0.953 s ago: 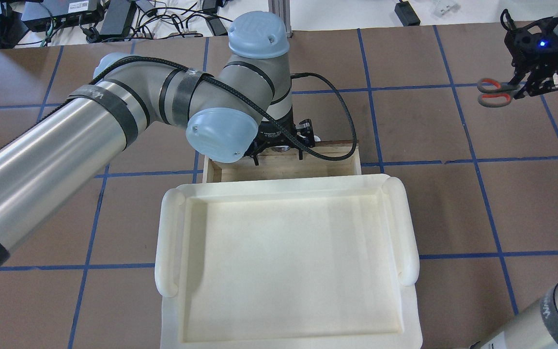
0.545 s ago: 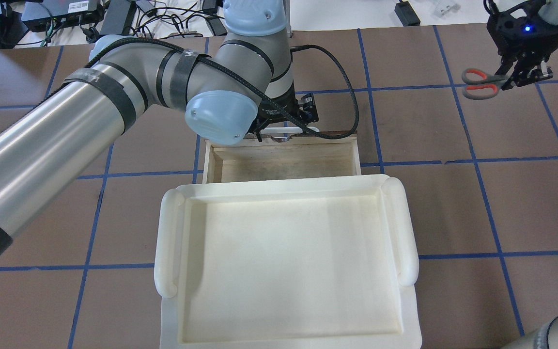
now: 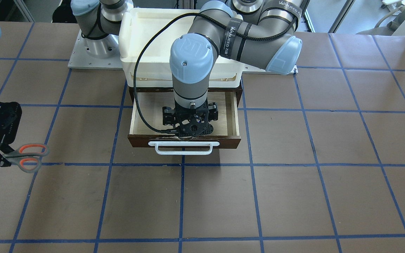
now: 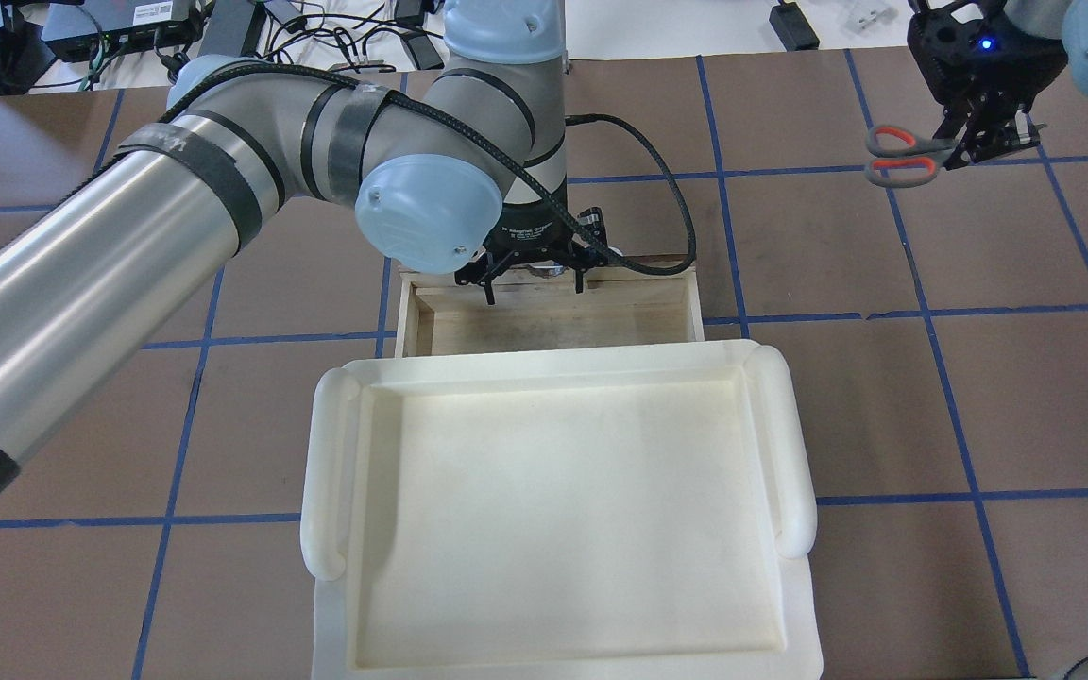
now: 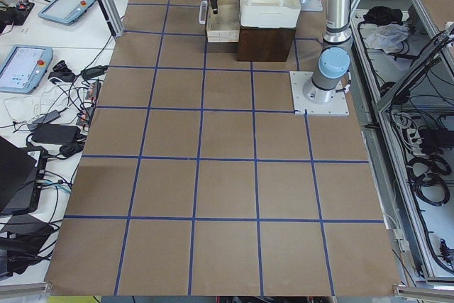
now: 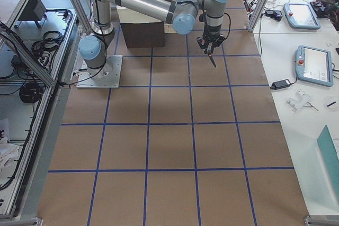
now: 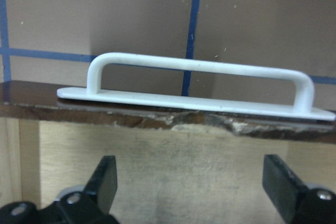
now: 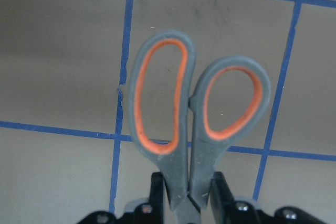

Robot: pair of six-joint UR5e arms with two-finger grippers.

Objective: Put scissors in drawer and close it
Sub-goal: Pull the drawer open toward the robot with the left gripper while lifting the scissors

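- I see the drawer pulled out from under the cream-white tray, its pale plywood inside open to view and bare.
- It sits near the middle of the surface, towards the robot's edge, with its dark front facing away from the robot.
- The white bar handle lies along the drawer's front, and nothing grips it.
- The left gripper is released, its two fingers spread wide.
- It points down into the drawer, just behind the front panel and roughly centred along the handle.
- In the left wrist view neither finger touches the handle or the wood.
- The right gripper is clenched on the scissors, grasping them at the blade end.
- The blades are hidden between its fingers.
- The orange-and-grey loops stick out of the gripper towards the drawer's side, lying side by side and closed together.
- The scissors are held up off the surface, out to the right, well apart from the drawer.
- They are not in the drawer yet.
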